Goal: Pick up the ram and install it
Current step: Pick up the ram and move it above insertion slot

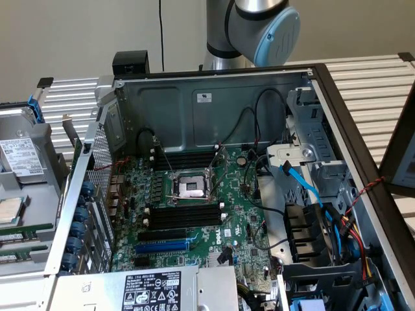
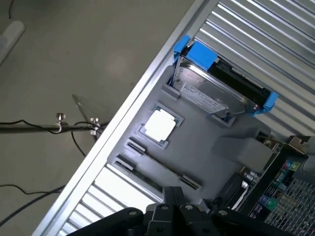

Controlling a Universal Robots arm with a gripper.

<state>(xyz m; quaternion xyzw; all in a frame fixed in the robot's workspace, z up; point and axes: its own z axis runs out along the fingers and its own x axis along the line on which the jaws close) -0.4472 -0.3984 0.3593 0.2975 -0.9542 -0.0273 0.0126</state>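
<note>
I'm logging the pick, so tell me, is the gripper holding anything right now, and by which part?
Nothing appears held. The gripper hangs over the gray tray, and the ram lies in that tray.

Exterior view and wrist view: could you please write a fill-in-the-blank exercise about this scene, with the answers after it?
1. The ram lies in the grey tray on the exterior view's ____ side.
2. In the wrist view, the hard drive sits in a bracket of ____ colour.
3. The memory slots beside the processor socket are ____ in colour.
Missing words: left; blue; black.
</note>
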